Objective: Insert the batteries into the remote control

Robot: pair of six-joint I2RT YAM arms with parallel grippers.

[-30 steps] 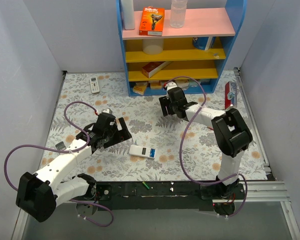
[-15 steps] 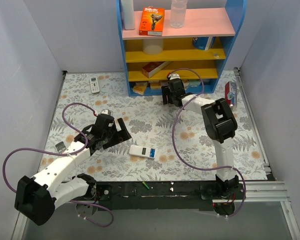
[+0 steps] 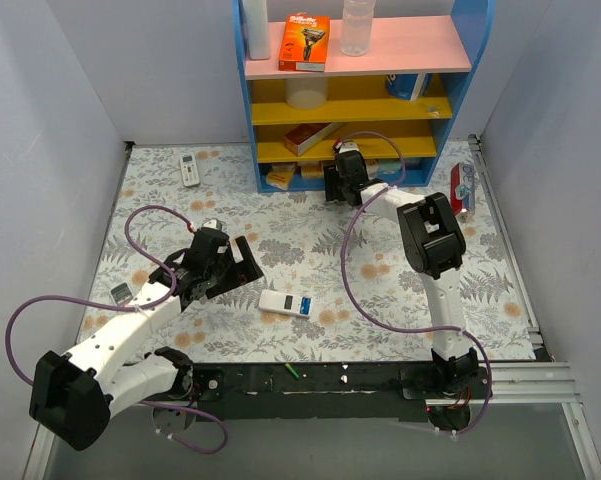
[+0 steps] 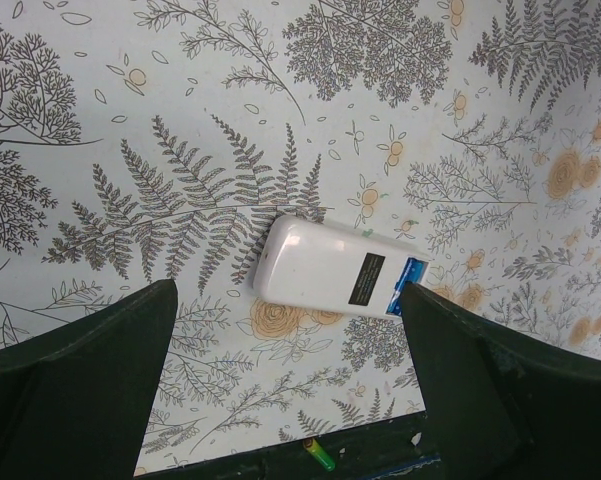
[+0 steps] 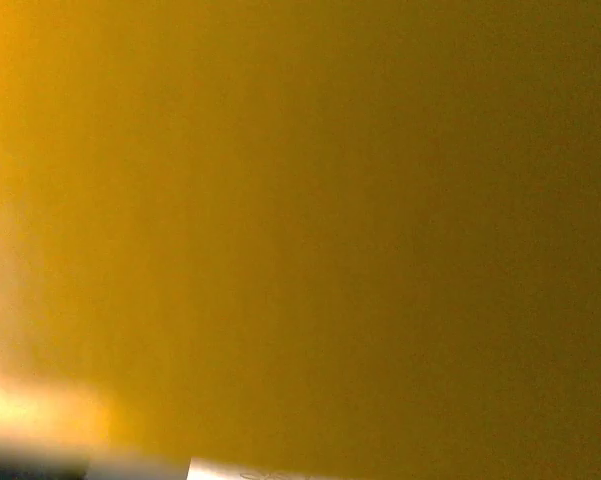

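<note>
Remote control (image 4: 338,270) lies under the open left tool (image 4: 288,295) (right tool (image 3: 342,172): cannot tell, its camera shows yellow).

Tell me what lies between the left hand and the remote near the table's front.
Only bare flowered table cover lies between the left hand and the remote, as seen in the top view.

Grey walls (image 3: 40,120); floral tablecloth (image 3: 280,220); blue-and-yellow shelf (image 3: 360,105) at the back.
</note>
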